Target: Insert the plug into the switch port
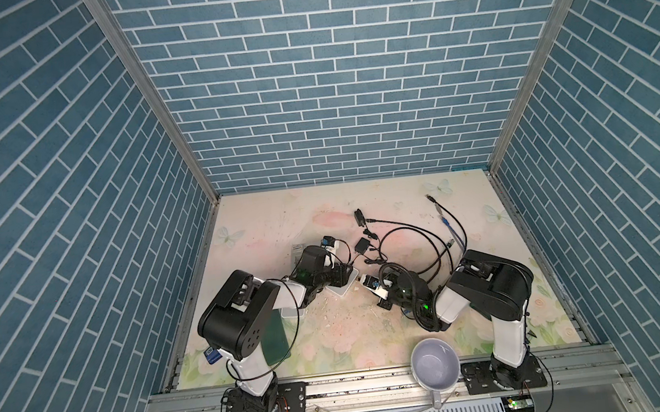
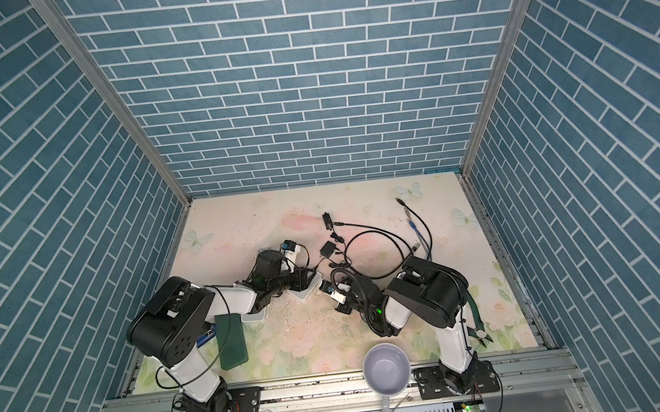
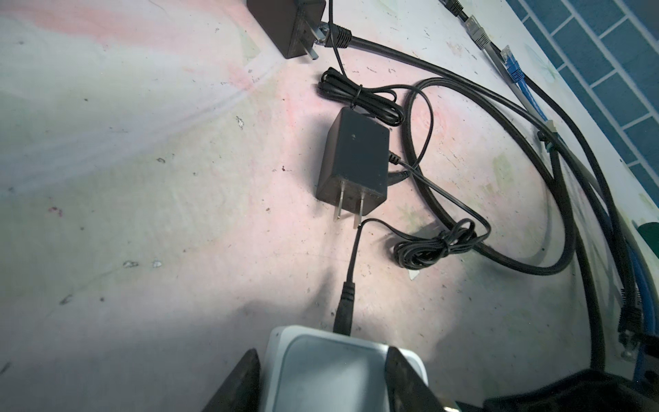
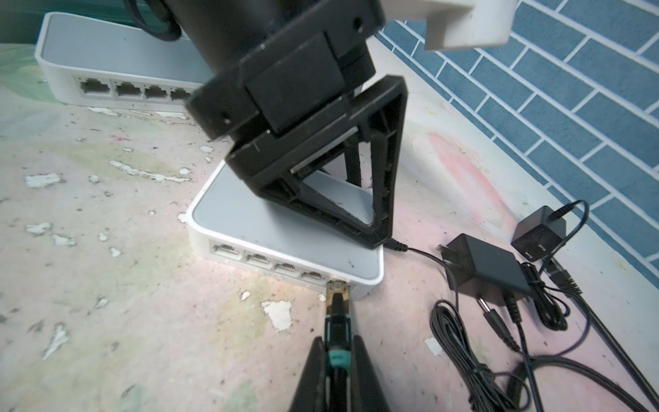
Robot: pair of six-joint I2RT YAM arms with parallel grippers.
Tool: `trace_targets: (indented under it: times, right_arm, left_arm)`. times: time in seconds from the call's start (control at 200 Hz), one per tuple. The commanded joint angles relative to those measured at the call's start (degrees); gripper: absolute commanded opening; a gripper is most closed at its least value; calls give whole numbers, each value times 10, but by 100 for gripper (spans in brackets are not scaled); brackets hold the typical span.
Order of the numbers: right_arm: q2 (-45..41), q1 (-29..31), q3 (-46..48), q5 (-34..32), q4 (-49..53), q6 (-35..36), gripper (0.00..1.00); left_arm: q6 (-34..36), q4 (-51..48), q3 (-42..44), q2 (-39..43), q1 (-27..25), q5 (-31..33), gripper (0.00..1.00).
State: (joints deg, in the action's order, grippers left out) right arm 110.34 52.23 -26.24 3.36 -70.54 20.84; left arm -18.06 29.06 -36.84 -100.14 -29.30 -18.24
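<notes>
Judging from the floral-printed worktop (image 1: pixel 375 336), the job looks nearly done: near its middle the white box-shaped network switch (image 4: pixel 271 228) is clamped across its width by the left hand (image 3: pixel 324 371), while the right hand (image 4: pixel 337 356) pinches the black-booted clear cable plug (image 4: pixel 337 296), its tip at the mouth of the end port, seemingly not fully seated. A short push remains. A second white switch (image 4: pixel 107 53), a black power adapter (image 4: pixel 488 264) and a bundled thin black cord (image 3: pixel 435 246) lie nearby, none blocking that port.

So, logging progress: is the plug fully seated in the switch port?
No, the plug in the right gripper has only its tip at the front of the switch, its clear head mostly outside.
</notes>
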Motion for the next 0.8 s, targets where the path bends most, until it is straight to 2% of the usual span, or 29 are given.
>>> trace_targets:
  times: [0.0, 0.17, 0.275, 0.435, 0.455, 0.475, 0.79]
  right_arm:
    - [-23, 17, -8, 21, -85, -15, 0]
    - [-42, 16, 31, 24, -20, -28, 0]
    - [-54, 16, 46, 29, 19, -30, 0]
    - [-54, 12, 51, 29, 30, -46, 0]
    - [-54, 11, 51, 28, 29, -49, 0]
    - [-53, 11, 51, 29, 28, -52, 0]
    - [-68, -3, 74, 28, 16, -46, 0]
  left_arm:
    - [-12, -76, 5, -23, -46, -116, 56]
    - [-13, -81, 4, -20, -46, -104, 58]
    - [-12, -87, 0, -18, -45, -97, 62]
    - [-7, -92, -4, -2, -45, -70, 79]
    - [-4, -95, -6, 2, -45, -68, 96]
    - [-1, -99, -8, 5, -45, -64, 99]
    - [58, -232, -52, 110, -44, 55, 100]
